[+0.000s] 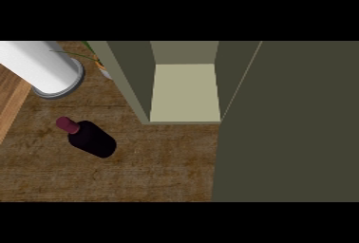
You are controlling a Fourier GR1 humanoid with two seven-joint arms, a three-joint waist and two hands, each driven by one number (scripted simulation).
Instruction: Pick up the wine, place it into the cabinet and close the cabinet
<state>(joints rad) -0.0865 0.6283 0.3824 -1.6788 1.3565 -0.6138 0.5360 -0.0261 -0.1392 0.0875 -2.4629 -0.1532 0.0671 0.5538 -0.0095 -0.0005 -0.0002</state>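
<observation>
A dark glass wine bottle with a maroon cap (89,136) stands on the brown counter (161,166), well to the left of the open olive-green cabinet (184,90) and its swung-out door (288,123), while neither hand is in view, so no grip can be judged.

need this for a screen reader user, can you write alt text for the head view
A dark wine bottle with a maroon cap stands on a brown counter, left of an open olive cabinet whose door swings out at right. A white cylinder sits at upper left; no hands show.
</observation>
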